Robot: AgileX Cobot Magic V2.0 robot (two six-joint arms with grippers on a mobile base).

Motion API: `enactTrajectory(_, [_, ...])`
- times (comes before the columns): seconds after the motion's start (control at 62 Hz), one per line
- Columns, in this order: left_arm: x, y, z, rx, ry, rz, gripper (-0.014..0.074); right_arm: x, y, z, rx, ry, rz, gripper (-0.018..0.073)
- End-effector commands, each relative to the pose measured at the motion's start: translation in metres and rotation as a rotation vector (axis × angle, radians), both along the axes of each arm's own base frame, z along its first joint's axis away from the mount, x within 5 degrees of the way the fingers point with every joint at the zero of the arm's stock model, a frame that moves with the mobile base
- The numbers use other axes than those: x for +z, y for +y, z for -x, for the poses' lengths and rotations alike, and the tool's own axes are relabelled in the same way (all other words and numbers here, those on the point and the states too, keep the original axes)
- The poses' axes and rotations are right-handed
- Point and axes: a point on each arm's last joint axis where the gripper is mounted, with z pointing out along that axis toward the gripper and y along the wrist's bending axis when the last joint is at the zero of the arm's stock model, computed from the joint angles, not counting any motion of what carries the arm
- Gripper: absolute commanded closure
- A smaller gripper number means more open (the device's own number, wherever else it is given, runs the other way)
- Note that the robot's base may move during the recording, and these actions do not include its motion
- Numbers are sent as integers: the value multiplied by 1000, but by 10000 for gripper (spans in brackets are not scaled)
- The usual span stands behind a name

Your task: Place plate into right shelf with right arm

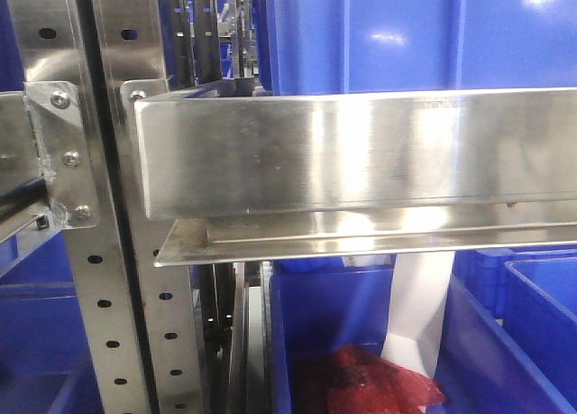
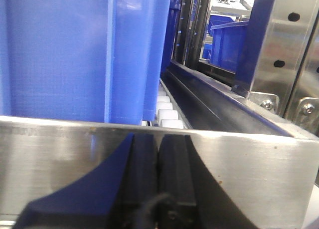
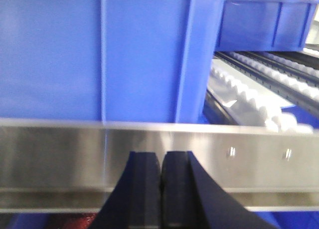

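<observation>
The plate is out of view in every frame. The right shelf [image 1: 361, 152] fills the front view as a brushed steel lip with blue bins above and below it. In the right wrist view my right gripper [image 3: 160, 161] is shut with nothing between its dark fingers, just in front of the shelf lip [image 3: 60, 154], with a blue bin [image 3: 99, 54] behind the lip. My left gripper [image 2: 158, 144] is also shut and empty, close against another steel lip [image 2: 239, 174], with a tall blue bin [image 2: 75, 54] behind it.
Perforated steel uprights [image 1: 108, 324] stand at the left of the front view. A lower blue bin [image 1: 325, 342] holds a red bag [image 1: 370, 382] and a white sheet [image 1: 419, 306]. White rollers [image 3: 244, 97] run back along the shelf floor beside the bin.
</observation>
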Motion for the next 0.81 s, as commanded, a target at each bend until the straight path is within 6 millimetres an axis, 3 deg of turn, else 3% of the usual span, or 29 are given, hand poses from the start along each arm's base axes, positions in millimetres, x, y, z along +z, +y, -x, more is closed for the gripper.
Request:
enactTrajectory(0.0, [6,0,1,0,-91,11,643,-2,-1,-2,-19,-136,13,508])
enactTrajectory(0.161, [6,0,1,0,-91,11,643,-27,-2,-5,-24,-145,8,508])
enactTrajectory(0.79, [6,0,1,0,-91,11,643,-29,-1,0,-21,-148,9,508])
